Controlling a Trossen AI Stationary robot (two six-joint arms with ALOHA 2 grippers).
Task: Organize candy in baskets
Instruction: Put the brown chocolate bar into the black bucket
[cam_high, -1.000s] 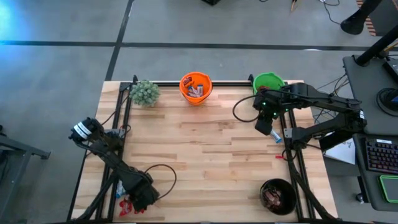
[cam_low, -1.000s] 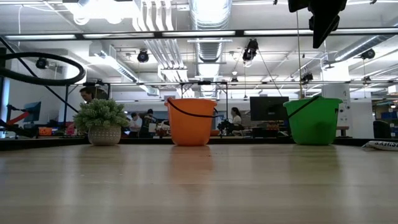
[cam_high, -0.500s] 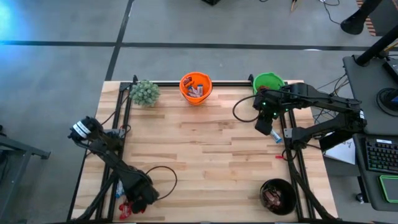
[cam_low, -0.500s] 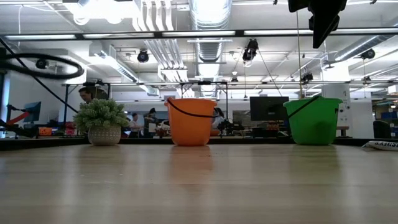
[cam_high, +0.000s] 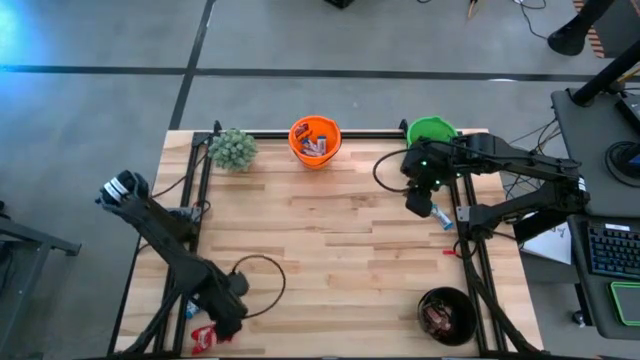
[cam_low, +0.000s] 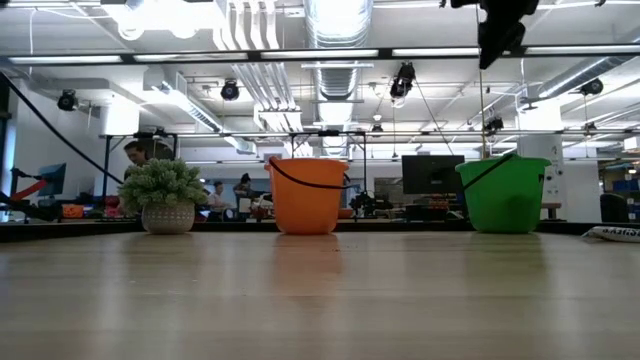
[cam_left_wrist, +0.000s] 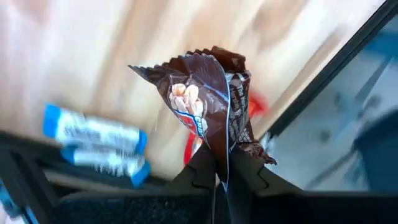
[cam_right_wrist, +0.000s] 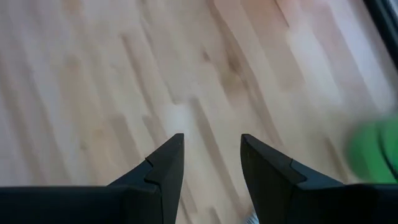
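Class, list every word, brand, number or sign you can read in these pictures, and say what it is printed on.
None can be read.
Dark brown candy wrapper pinched in the left hand: printing too blurred and creased.
Light blue-and-white candy bars: lettering blurred.
Candy in the orange plastic basket: too small.

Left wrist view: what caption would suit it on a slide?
Left gripper pinching a dark brown wrapped candy bar above the wooden table's edge, blue-and-white candy bars lying nearby.
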